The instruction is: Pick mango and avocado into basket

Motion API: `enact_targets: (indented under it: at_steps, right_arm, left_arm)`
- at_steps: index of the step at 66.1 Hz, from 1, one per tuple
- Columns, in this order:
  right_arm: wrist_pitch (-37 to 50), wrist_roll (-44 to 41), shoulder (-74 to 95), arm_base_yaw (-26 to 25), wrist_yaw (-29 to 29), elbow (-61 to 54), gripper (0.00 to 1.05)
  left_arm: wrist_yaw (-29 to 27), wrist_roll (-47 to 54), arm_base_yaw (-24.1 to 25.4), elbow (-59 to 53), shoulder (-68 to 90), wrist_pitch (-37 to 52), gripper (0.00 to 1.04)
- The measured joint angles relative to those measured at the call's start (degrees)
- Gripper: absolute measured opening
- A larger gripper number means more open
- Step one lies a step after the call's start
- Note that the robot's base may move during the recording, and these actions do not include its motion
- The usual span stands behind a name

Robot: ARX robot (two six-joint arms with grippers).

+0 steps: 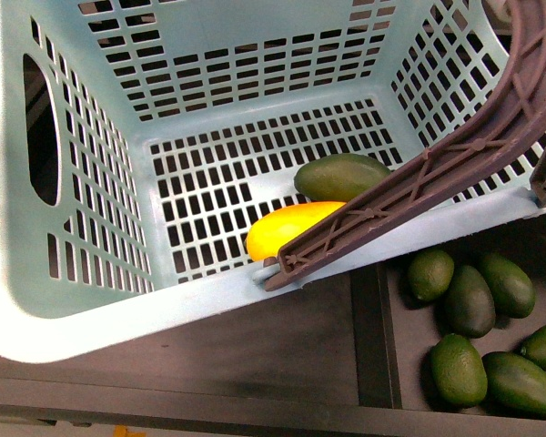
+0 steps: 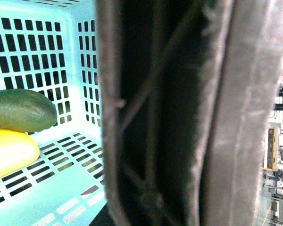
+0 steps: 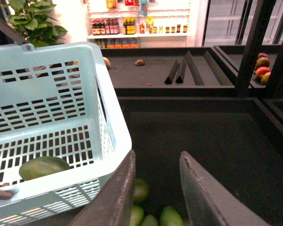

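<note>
mango (image 1: 287,228) and avocado (image 1: 342,176) in basket (image 1: 118,309), outside jaws.

Neither arm shows in the front view. In the right wrist view the right arm's gripper (image 3: 155,188), with two flat dark grey fingers (image 3: 205,197), stands with its jaws parted and nothing between them, the fingers running out from the near edge of the picture and slanting toward each other. The left wrist view shows no part of the left gripper that can be told apart, so its state cannot be judged.
</note>
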Motion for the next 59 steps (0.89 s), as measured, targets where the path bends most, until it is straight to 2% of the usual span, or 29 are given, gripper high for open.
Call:
enact_targets:
  at_steps: [12, 13, 16, 17, 21, 23, 28, 45, 59]
  right_arm:
    - [0.0, 0.0, -0.02, 0.0, 0.0, 0.0, 0.7]
    - [0.0, 0.02, -0.02, 0.0, 0.0, 0.0, 0.74]
    - [0.0, 0.0, -0.02, 0.0, 0.02, 0.0, 0.81]
    - [0.0, 0.02, -0.02, 0.0, -0.02, 0.0, 0.82]
    - [0.0, 0.02, -0.02, 0.0, -0.07, 0.0, 0.93]
    - [0.0, 0.02, -0.04, 0.0, -0.09, 0.0, 0.97]
    - [0.0, 0.02, -0.07, 0.0, -0.07, 0.0, 0.96]
    - [0.0, 0.02, -0.07, 0.0, -0.09, 0.0, 0.96]
    - [0.0, 0.02, -0.07, 0.0, -0.09, 0.0, 0.96]
  left_arm:
    - [-0.94, -0.11, -0.09, 0.0, 0.0, 0.09, 0.14]
    - [-2.14, -0.83, -0.28, 0.0, 0.0, 0.39, 0.14]
    - [-11.41, -5.35, -1.11, 0.15, 0.61, 2.36, 0.14]
    - [-12.35, -5.9, -1.25, 0.35, 0.83, 2.47, 0.14]
    - [-22.62, -12.2, -1.79, 2.23, 2.86, 2.45, 0.14]
    - [-24.98, -14.25, -1.7, 3.58, 4.28, 2.23, 0.14]
    - [-27.89, -16.22, 0.15, 7.91, 8.72, 1.42, 0.14]
    - [-27.67, -24.37, 7.39, 20.83, 23.91, -0.2, 0.14]
    - [-30.14, -33.07, 12.15, 32.76, 36.15, -4.04, 0.14]
